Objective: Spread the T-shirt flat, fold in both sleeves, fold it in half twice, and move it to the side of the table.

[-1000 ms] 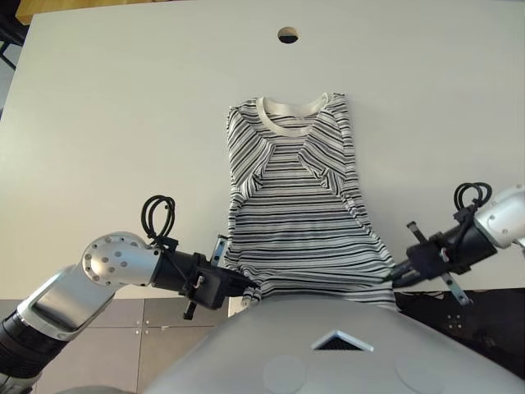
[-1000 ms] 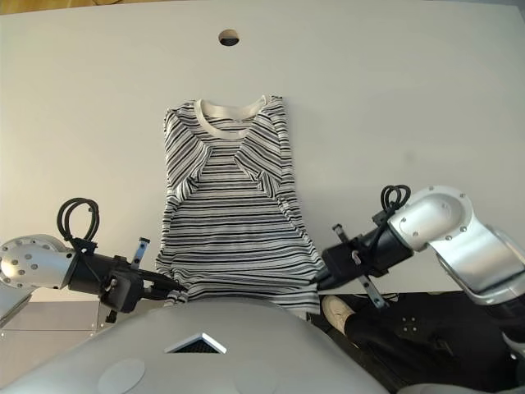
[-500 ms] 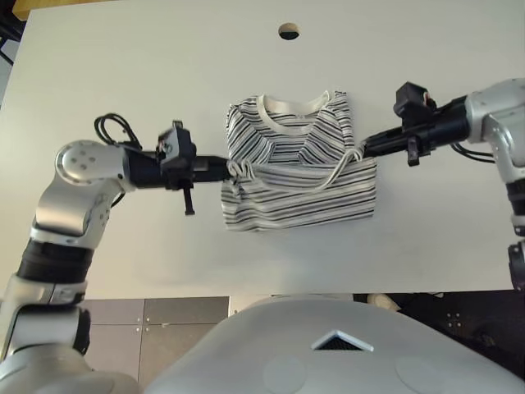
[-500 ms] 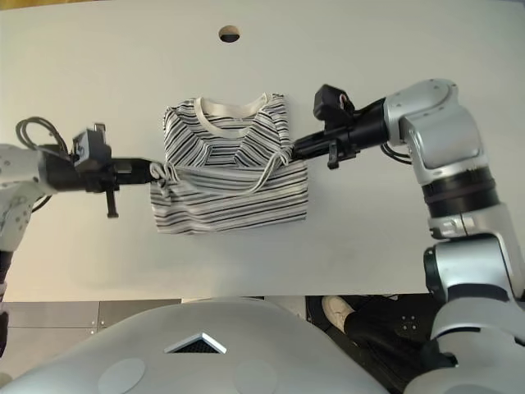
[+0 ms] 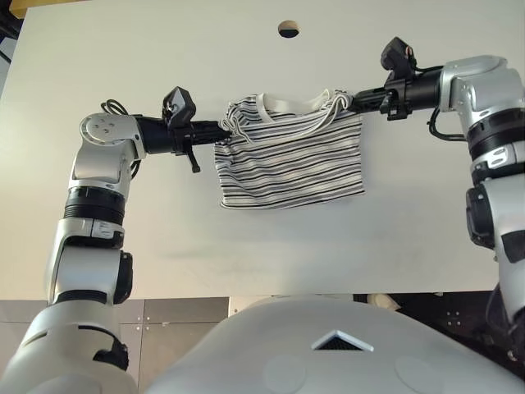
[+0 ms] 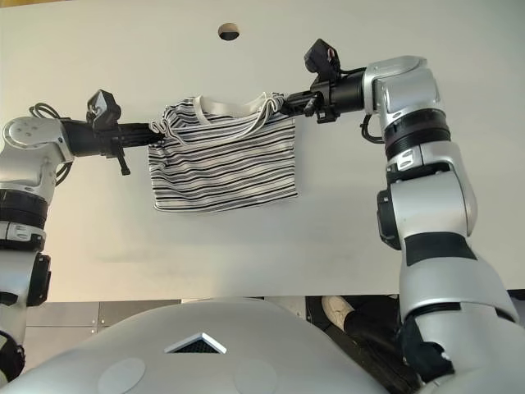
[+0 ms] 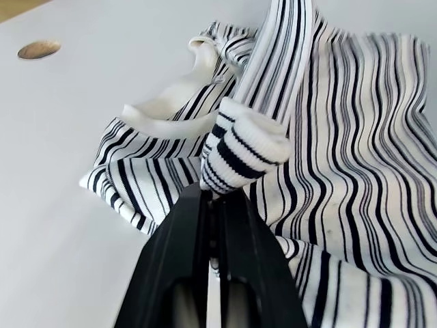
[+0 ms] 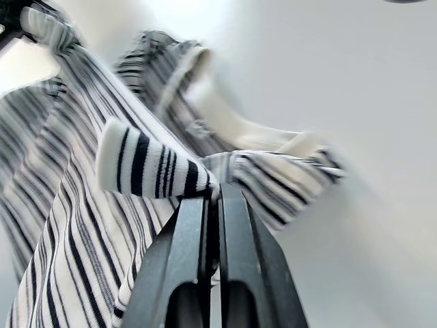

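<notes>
The black-and-white striped T-shirt (image 5: 291, 160) with a cream collar (image 5: 283, 104) lies on the white table (image 5: 148, 238), its lower half doubled up over the chest. My left gripper (image 5: 223, 127) is shut on the shirt's hem corner at the left shoulder; the left wrist view shows the bunched hem (image 7: 242, 147) pinched between the black fingers (image 7: 232, 239). My right gripper (image 5: 351, 100) is shut on the other hem corner at the right shoulder, where the hem (image 8: 153, 167) sits clamped in the fingers (image 8: 235, 246). Both corners hang slightly above the table.
A round cable hole (image 5: 288, 31) sits in the table beyond the collar. Bare tabletop stretches to both sides of the shirt and toward the near edge (image 5: 271, 297).
Both grippers have carried the hem from the table's near edge up over the shirt to the shoulders, folding it in half. Both arms now stretch out farther from me.
</notes>
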